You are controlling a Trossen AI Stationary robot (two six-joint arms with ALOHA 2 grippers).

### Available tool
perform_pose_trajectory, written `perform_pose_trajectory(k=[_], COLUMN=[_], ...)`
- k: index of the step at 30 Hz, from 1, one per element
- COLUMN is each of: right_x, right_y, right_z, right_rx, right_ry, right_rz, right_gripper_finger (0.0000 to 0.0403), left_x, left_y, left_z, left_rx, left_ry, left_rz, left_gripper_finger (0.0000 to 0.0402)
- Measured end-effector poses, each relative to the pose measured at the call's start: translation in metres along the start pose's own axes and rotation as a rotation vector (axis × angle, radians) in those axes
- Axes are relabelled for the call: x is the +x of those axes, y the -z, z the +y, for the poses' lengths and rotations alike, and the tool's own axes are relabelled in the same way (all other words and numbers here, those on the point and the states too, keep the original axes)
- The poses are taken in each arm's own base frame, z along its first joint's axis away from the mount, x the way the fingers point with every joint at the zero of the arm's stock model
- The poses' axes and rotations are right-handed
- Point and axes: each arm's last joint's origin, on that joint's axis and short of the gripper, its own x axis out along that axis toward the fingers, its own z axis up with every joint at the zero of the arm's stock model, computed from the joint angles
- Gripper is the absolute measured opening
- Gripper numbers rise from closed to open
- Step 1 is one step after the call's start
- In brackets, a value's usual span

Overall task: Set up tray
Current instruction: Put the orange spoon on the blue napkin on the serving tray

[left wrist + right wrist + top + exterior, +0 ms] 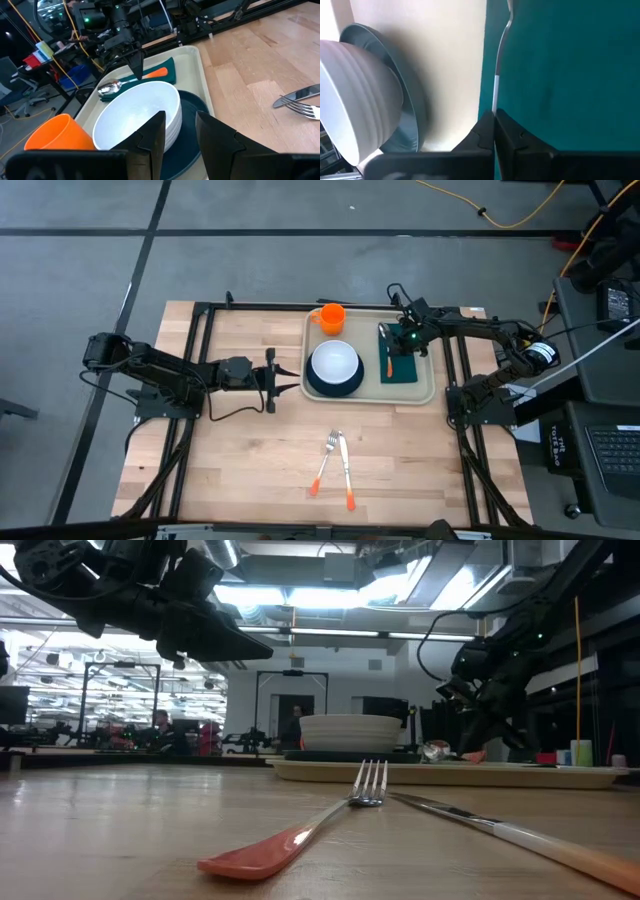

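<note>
Tray part-set at the table's far side, right gripper down on the napkin.

The tray [368, 393] holds a plate [322, 387] under a white bowl [334, 363], an orange cup [332, 317], and a napkin [412, 369] with a spoon [111, 87]. The left gripper [290, 375], jaws apart and empty, hovers just beside the tray; the right gripper [390, 363] is clenched on the spoon's handle. A fork [326, 460] and knife [345, 471] lie nearer.

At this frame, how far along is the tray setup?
Done: the tray holds the cup, the bowl on the plate, and the napkin. In hand: the right gripper, shut, is at the spoon on the napkin. The left gripper waits beside the tray. Left: the fork and knife, on the table.
</note>
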Motion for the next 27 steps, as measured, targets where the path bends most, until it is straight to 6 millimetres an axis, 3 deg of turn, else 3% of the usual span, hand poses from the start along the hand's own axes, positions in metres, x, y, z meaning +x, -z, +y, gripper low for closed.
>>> perform_pose_trajectory(k=[27], right_x=[0.0018], right_y=[0.0022], right_z=[0.0015], right_rx=[0.015], right_ry=[0.016], right_rz=[0.004], right_gripper_finger=[0.0], left_x=[0.0], left_y=[0.0], left_z=[0.0], left_rx=[0.0], left_ry=[0.0], left_rz=[0.0], left_gripper_finger=[0.0102])
